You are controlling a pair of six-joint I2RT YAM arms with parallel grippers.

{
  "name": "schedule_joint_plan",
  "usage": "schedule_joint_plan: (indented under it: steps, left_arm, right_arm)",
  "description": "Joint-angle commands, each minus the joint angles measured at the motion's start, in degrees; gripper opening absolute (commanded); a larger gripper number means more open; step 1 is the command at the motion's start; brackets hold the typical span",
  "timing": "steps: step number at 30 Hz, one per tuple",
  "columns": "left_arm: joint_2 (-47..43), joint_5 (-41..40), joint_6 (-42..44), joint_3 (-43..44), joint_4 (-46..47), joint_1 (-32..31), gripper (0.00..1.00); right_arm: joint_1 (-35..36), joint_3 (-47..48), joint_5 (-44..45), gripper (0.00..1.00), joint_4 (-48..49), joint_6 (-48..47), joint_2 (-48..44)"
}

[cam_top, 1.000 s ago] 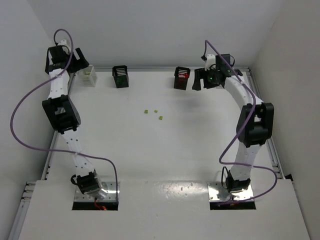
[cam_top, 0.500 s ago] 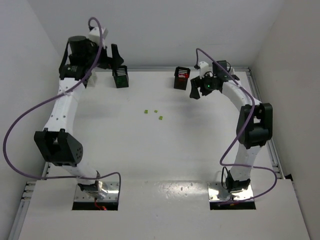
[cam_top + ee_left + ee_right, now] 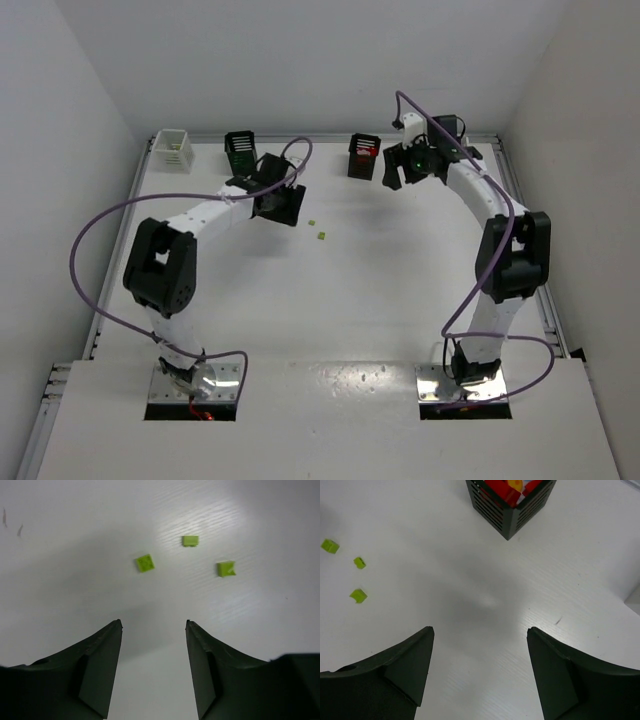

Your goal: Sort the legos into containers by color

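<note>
Left gripper (image 3: 153,625), jaws apart and empty, hovers at the bottom of its wrist view, below three yellow-green legos (image 3: 144,563) at upper centre. Right gripper (image 3: 480,630) is open and empty below the red-filled bin (image 3: 510,500). An off-centre close could flick the nearest lego away.

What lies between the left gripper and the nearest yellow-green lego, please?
Only bare white table, as the left wrist view shows, between the open left gripper and the yellow-green lego.

Bright, even overhead light floods your white counter (image 3: 330,300): you see streaky glare in both wrist views, a soft grey shadow beside it, and slightly blurred focus in the left one.
</note>
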Motion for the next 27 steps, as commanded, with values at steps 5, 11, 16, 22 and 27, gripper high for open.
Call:
schedule_joint_plan:
  steps: [5, 11, 16, 22, 27]
  left_arm:
    - [7.31, -7.45, -8.68, 6.11, 0.02, 0.6, 0.59]
    - [13.37, -4.74, -9.47, 13.31, -2.17, 1.22, 0.58]
    - [16.8, -4.73, -9.47, 14.55, -2.17, 1.83, 0.57]
    - [16.81, -6.13, -10.08, 12.19, -2.17, 0.69, 0.55]
    - [18.73, -6.14, -10.08, 11.3, -1.47, 0.07, 0.55]
  right_arm:
    - [-0.15, -8.05, 1.16, 0.75, 5.21, 4.95, -6.09]
    - [-0.15, -6.32, 2.13, 0.75, 6.9, 6.45, -4.95]
    - [-0.67, -2.63, 3.44, 0.77, 5.23, 5.14, -2.4]
    - [-0.68, -1.39, 2.92, 0.77, 4.7, 5.14, -1.17]
    - [-0.68, -1.39, 2.92, 0.77, 4.7, 5.14, -0.65]
